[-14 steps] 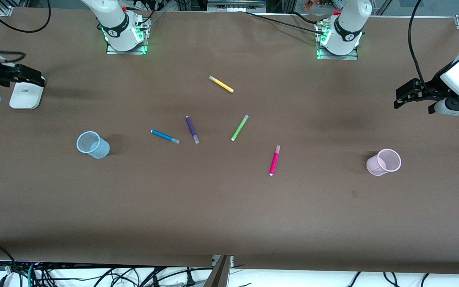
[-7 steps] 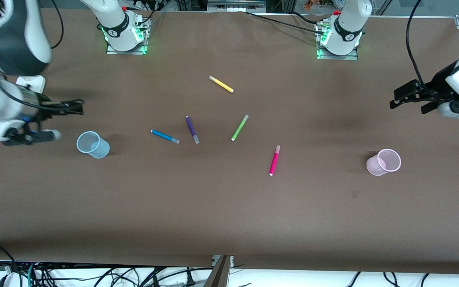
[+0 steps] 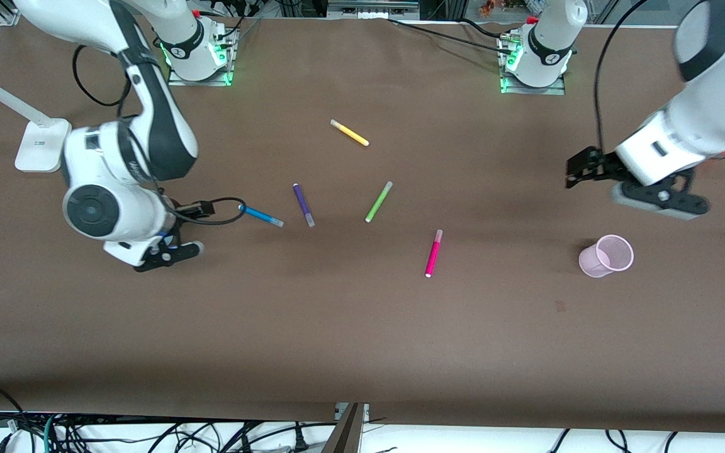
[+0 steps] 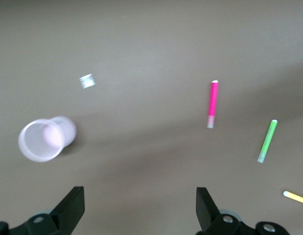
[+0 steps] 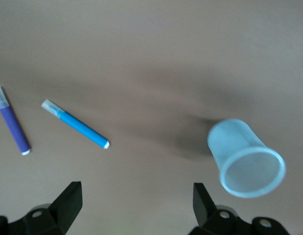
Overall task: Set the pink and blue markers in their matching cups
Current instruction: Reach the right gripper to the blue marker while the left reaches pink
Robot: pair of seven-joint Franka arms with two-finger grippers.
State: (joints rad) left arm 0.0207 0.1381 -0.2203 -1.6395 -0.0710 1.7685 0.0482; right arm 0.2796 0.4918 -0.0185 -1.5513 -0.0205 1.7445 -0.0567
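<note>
The pink marker (image 3: 433, 253) lies mid-table; it also shows in the left wrist view (image 4: 213, 100). The blue marker (image 3: 260, 215) lies toward the right arm's end and shows in the right wrist view (image 5: 75, 124). The pale pink cup (image 3: 606, 256) stands near the left arm's end, and the left wrist view (image 4: 43, 139) shows it too. The pale blue cup (image 5: 244, 157) shows only in the right wrist view; the right arm hides it in the front view. My right gripper (image 3: 202, 207) (image 5: 136, 193) is open and empty beside the blue marker. My left gripper (image 3: 579, 168) (image 4: 139, 196) is open and empty over the table by the pink cup.
A dark purple marker (image 3: 303, 204), a green marker (image 3: 378, 201) and a yellow marker (image 3: 349, 133) lie among the task markers. A white lamp base (image 3: 41, 146) stands at the right arm's end of the table.
Both arms have swung in from the table's ends. The right arm now covers the blue cup with its gripper by the blue marker. The left gripper has moved toward the pink cup.
</note>
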